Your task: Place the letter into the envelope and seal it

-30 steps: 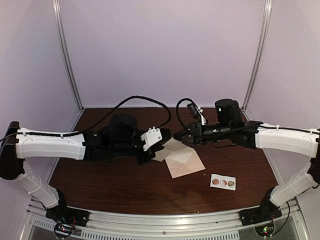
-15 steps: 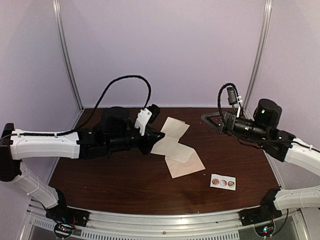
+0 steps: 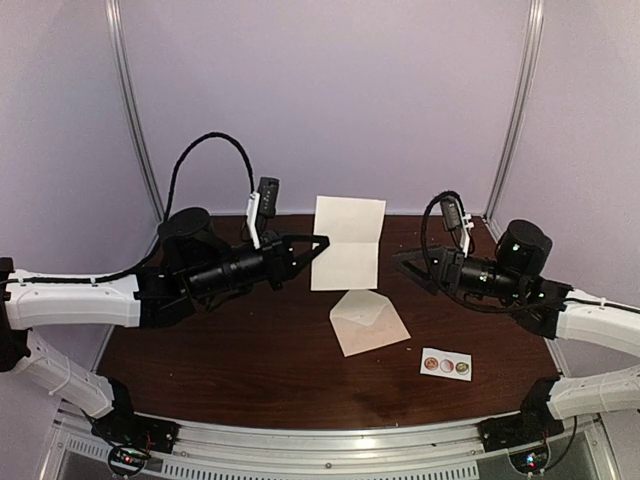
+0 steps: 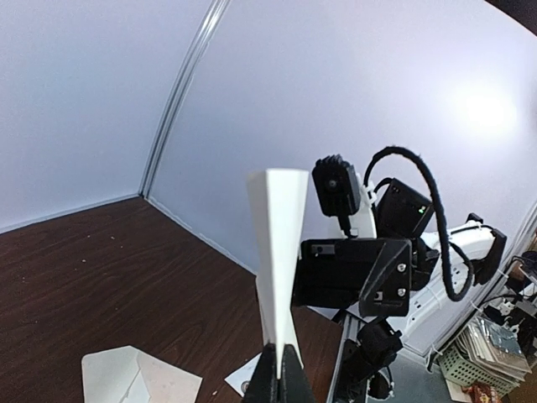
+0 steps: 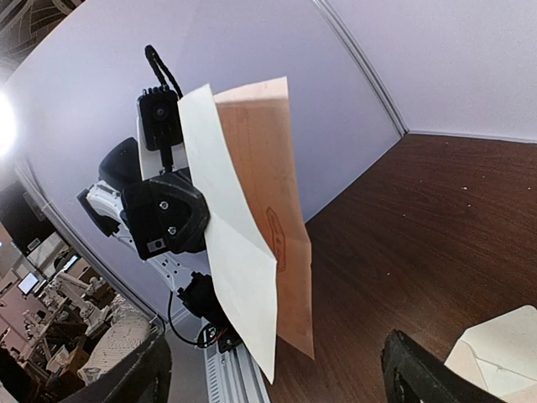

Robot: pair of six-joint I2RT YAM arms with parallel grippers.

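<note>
Left gripper is clamping the letter by its edge, holding it upright above and behind the envelope. Right gripper is hanging wide open and empty, right of the envelope. The letter's still being handled in the air, so the next move is likely the right gripper closing on the letter's right edge.

We have left arm and right arm raised, pointing at each other, left gripper pinched shut, right gripper wide open.
</note>
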